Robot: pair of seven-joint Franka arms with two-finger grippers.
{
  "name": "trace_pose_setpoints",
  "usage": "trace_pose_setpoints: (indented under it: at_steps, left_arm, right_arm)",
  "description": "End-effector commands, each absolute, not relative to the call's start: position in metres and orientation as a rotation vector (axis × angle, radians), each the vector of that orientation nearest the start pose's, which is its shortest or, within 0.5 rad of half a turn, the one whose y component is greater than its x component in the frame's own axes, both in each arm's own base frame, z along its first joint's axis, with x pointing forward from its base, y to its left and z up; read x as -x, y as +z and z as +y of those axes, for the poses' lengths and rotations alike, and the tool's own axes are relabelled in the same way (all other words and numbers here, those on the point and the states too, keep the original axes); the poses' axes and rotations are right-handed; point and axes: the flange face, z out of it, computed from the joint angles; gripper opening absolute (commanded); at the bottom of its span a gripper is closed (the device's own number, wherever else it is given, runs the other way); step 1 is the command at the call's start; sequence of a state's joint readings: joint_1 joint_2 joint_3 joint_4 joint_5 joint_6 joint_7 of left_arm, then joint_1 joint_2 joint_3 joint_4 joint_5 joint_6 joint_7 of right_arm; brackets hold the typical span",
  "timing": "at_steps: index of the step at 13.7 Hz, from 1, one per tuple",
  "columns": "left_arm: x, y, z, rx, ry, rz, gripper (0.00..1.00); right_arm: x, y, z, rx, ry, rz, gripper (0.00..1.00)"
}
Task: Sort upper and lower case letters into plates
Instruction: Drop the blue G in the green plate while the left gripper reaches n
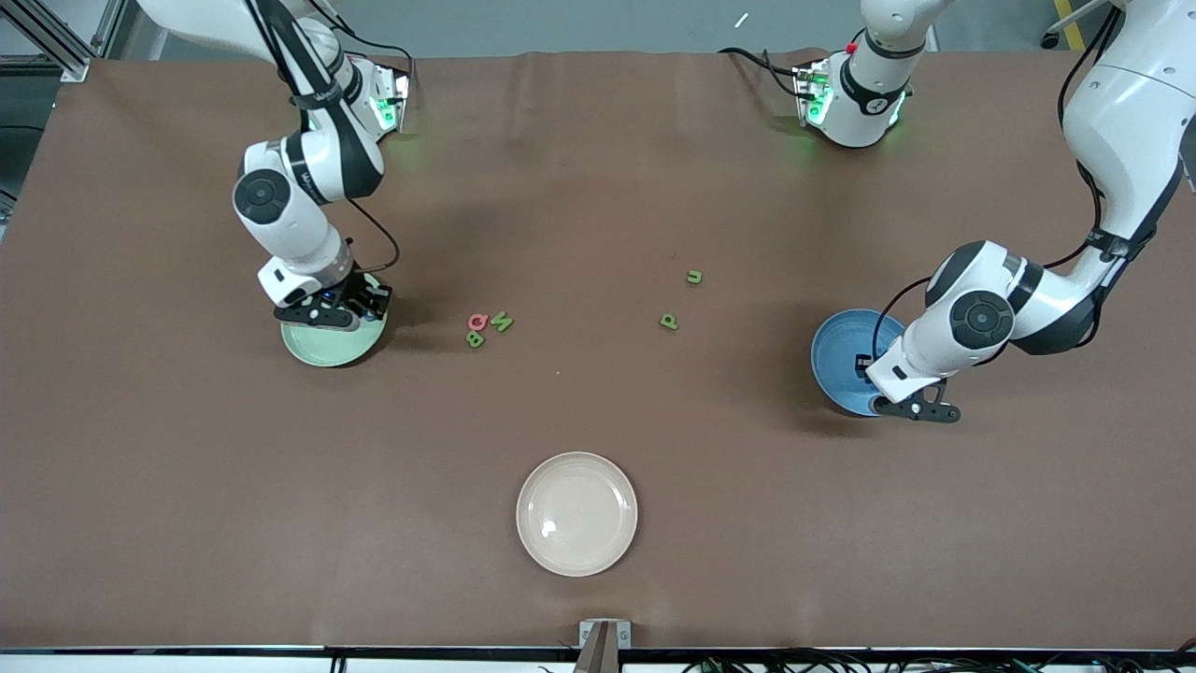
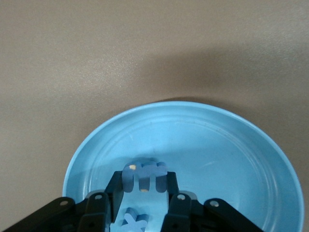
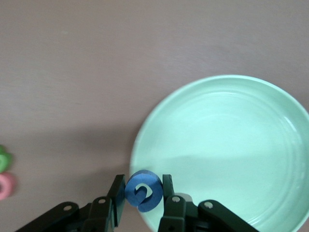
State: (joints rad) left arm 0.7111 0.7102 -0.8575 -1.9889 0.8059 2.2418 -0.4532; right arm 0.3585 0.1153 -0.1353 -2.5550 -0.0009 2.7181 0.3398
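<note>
- Blue foam letters are in both grips: the right gripper (image 3: 143, 193) pinches a round dark-blue letter piece (image 3: 143, 190) over the rim of the pale mint green glossy plate (image 1: 329, 348), toward the right arm's end of the surface.
- Over the medium blue glossy plate (image 2: 217, 145), the left gripper (image 2: 145, 191) has its jaws closed on a light-blue arched letter (image 2: 144, 174); another light-blue letter (image 2: 131, 221) lies in that plate beneath.
- Left to sort, I judge: a pinkish red letter (image 1: 477, 322) and two green ones (image 1: 503, 322) (image 1: 475, 339) clustered mid-surface, plus two more green letters (image 1: 694, 277) (image 1: 669, 322) nearer the blue plate.
- The arched letter's legs point down at the plate, its long axis across the jaws.
- A cream-white plate (image 1: 576, 513) sits near the front edge.
</note>
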Motion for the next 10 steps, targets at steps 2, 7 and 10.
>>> trace_pose_setpoints:
  at_steps: [2,7,10]
  left_arm:
    - [-0.592,0.189,-0.055,3.047,0.077,0.305,0.18]
    - [-0.591,0.184,-0.051,3.049,0.088,0.295,0.24]
    - [-0.594,0.190,-0.050,3.041,0.078,0.289,0.76]
  right_arm:
    - [-0.435,0.225,0.076,3.141,-0.070,0.169,0.00]
    - [-0.431,0.190,0.064,3.163,0.008,0.200,0.11]
    - [-0.434,0.187,0.044,3.166,0.020,0.171,0.20]
